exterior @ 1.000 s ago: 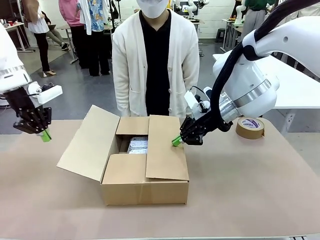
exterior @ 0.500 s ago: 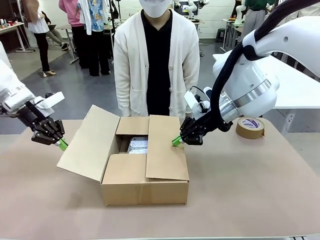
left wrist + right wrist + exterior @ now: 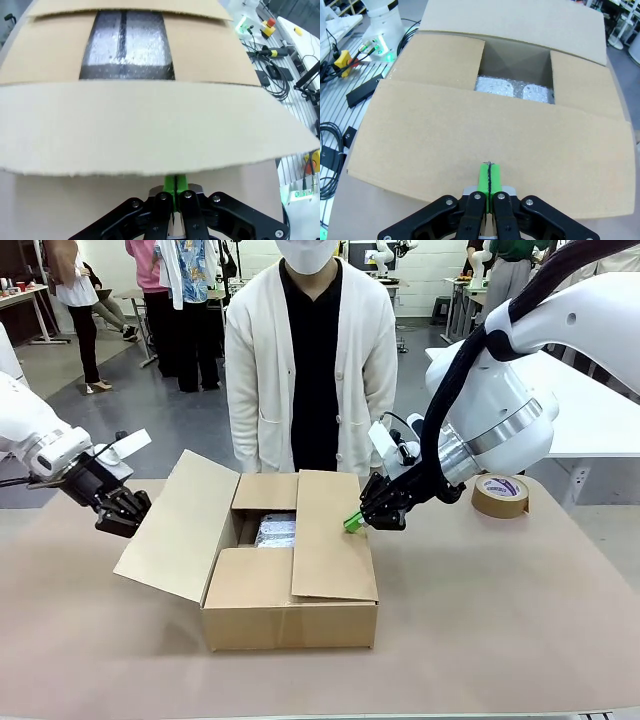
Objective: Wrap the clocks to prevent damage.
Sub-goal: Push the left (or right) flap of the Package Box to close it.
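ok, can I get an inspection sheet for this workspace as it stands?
Surface: brown table, carrying the box and a tape roll.
Job's things: bubble-wrapped bundle lying inside the cardboard box; left flap open outward, right flap and near flap folded down.
Clutter: tape roll at the far right of the table.
Claws: left claw shut, tips at the outside of the open left flap; right claw shut, tips at the right flap's outer edge.
Cables: black hose along the right arm; loose cables beside the table.
Surroundings: person standing at the far side; other people farther off.
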Tool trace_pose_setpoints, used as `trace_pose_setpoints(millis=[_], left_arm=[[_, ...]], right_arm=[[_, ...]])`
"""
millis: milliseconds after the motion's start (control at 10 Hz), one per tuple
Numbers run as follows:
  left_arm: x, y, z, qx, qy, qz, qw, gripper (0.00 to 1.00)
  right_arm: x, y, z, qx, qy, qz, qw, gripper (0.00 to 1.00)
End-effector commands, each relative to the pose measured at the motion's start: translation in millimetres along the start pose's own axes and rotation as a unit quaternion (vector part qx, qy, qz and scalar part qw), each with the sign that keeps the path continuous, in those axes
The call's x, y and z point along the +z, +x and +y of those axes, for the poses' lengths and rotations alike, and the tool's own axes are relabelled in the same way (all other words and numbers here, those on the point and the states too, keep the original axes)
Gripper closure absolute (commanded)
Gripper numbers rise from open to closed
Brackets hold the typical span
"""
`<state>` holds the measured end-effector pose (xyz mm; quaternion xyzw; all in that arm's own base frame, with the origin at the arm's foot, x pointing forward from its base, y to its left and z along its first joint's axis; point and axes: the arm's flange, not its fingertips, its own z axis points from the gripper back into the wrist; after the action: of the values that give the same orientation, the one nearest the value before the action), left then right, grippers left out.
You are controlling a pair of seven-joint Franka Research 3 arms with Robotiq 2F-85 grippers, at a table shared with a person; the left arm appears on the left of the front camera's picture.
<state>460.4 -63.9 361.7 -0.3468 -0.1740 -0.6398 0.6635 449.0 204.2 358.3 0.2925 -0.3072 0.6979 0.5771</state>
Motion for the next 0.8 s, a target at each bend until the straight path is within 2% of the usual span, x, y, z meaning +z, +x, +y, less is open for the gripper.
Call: trace_pose_setpoints(millis=[0,400,700], left_arm=[[6.5,18.1,-8.4,-0.028,0.022,-0.010,0.999,1.00],[0.3,58.3,-9.1,-0.061,0.017,-0.006,0.998,1.00],[-20.3,82.4,8.8,-0.075,0.002,0.011,0.997,1.00]], right_arm=[[-2.9,-1.3,0.4,-0.008,-0.001,0.007,1.000,0.99],[-2.9,-1.3,0.4,-0.008,-0.001,0.007,1.000,0.99],[-2.9,-1.3,0.4,-0.008,-0.001,0.007,1.000,0.99]])
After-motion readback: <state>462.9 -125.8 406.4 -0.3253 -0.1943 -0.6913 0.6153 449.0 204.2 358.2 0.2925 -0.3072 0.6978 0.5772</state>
